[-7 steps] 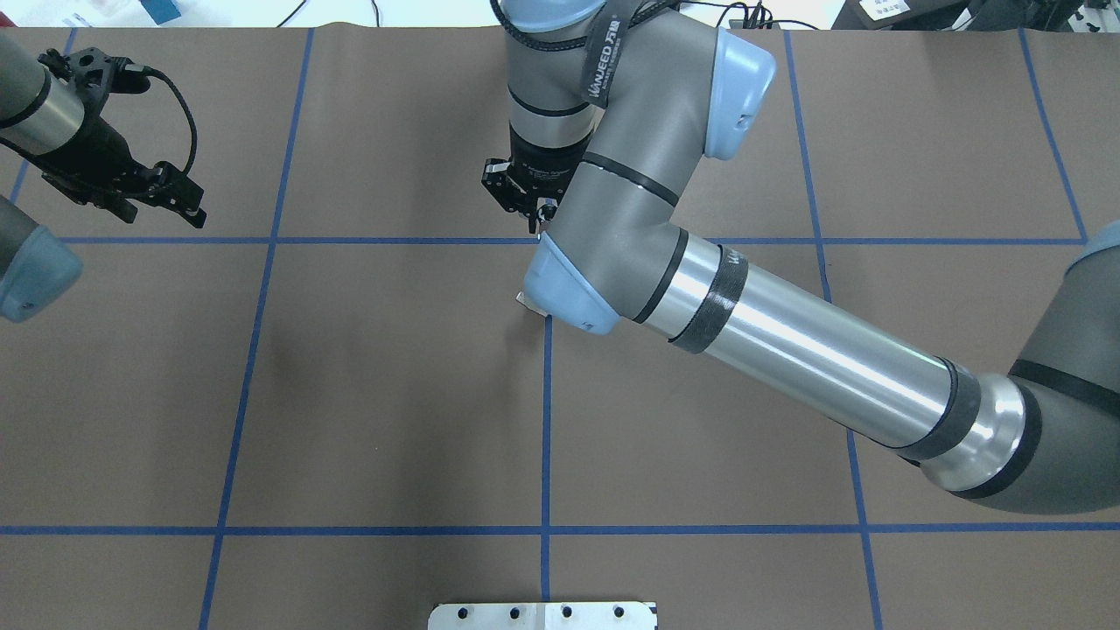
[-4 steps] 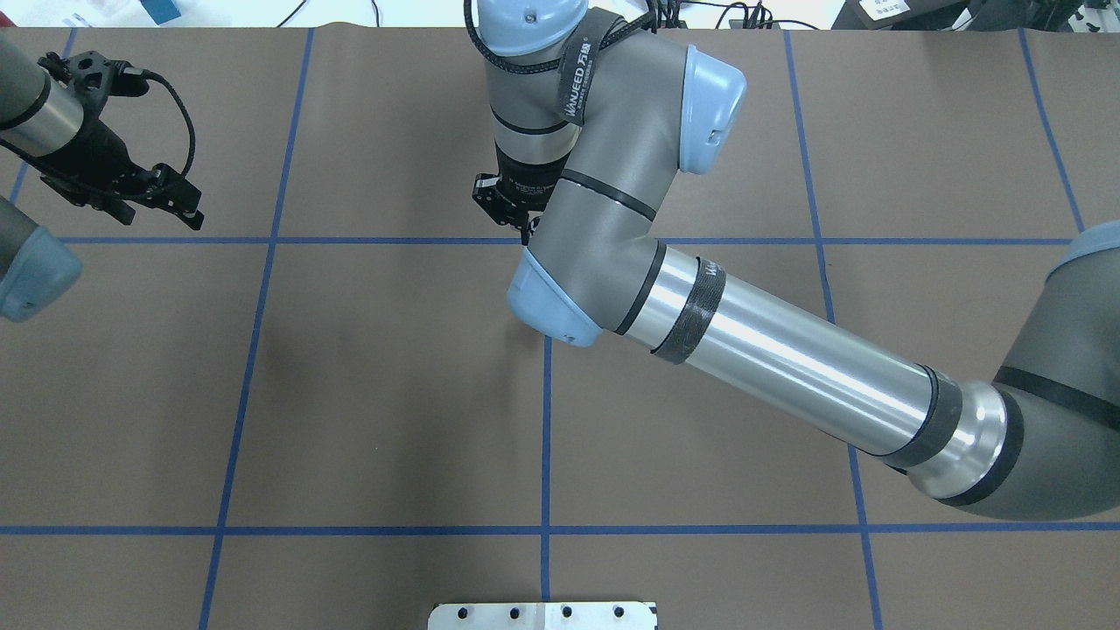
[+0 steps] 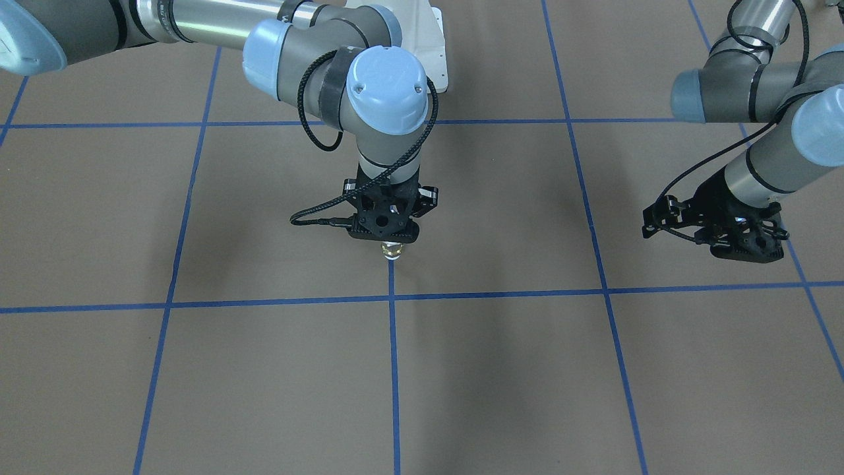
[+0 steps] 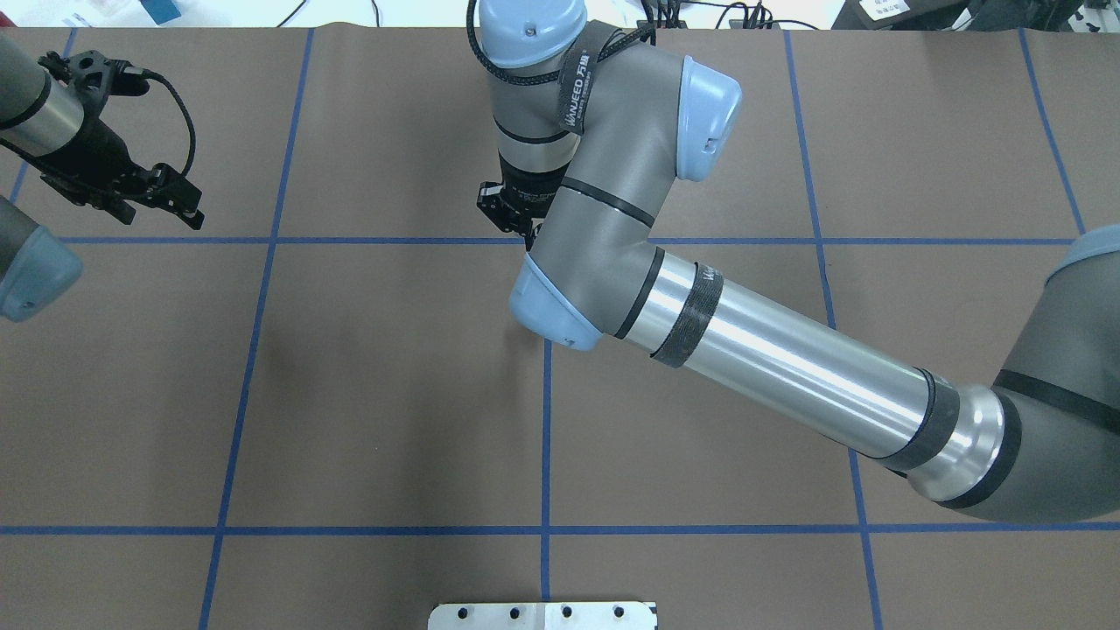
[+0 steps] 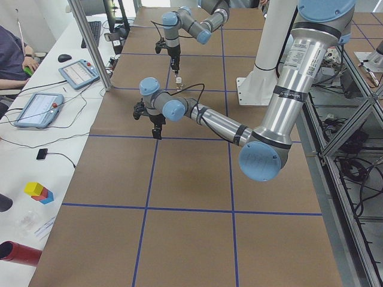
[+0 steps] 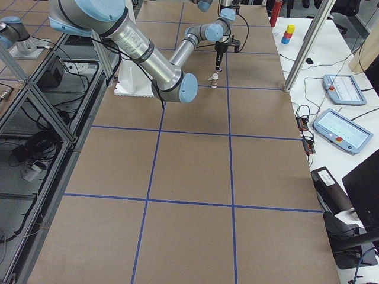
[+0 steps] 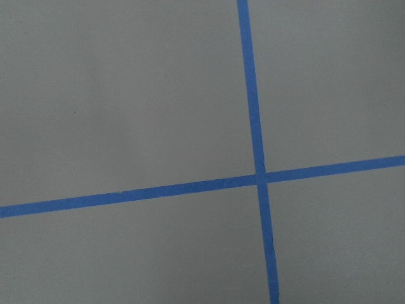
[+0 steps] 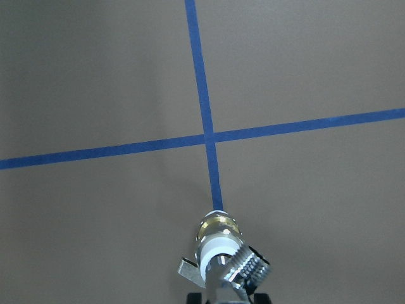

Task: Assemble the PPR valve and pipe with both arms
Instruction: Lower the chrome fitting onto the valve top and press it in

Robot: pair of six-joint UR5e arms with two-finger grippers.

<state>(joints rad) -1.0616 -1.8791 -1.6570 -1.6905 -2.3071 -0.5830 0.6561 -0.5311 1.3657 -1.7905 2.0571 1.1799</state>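
My right gripper point(image 3: 391, 239) points straight down over the middle of the brown mat, near a blue tape crossing. It is shut on the joined piece. In the right wrist view the PPR valve point(image 8: 218, 231) shows its brass middle, white ring and small grey lever point(image 8: 187, 269). The shiny ribbed silver pipe point(image 8: 239, 271) sits on its near end. The valve point(image 3: 393, 251) peeks out just below the gripper. From the sides point(image 6: 213, 77) its lower end is clear of the mat. My left gripper point(image 4: 185, 208) hangs open and empty over the mat's far left.
The right arm's forearm and elbow point(image 4: 560, 297) stretch across the mat's centre. The white bolted pedestal point(image 4: 542, 615) stands at the robot's edge. Tablets point(image 5: 78, 73) and coloured blocks point(image 5: 39, 191) lie on the side table beyond the mat.
The right arm's elbow and wrist have come down a little, taking the gripper with them. The left arm has not moved.
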